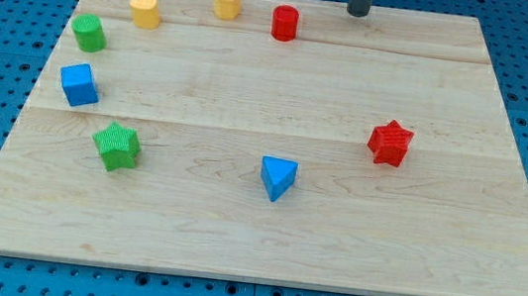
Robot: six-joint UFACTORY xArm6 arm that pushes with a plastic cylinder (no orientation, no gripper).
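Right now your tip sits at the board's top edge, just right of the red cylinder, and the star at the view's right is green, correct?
Not quite: the star is red, as the camera view shows. My tip is indeed at the board's top edge, right of the red cylinder.

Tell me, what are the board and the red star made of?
The board looks like pale wood: grain lines and plank seams run across it, with a smooth, matte finish. The red star seems to be plastic, judging by its bright, even colour and faintly ridged sides, though that is uncertain. My tip is nearest the red cylinder.
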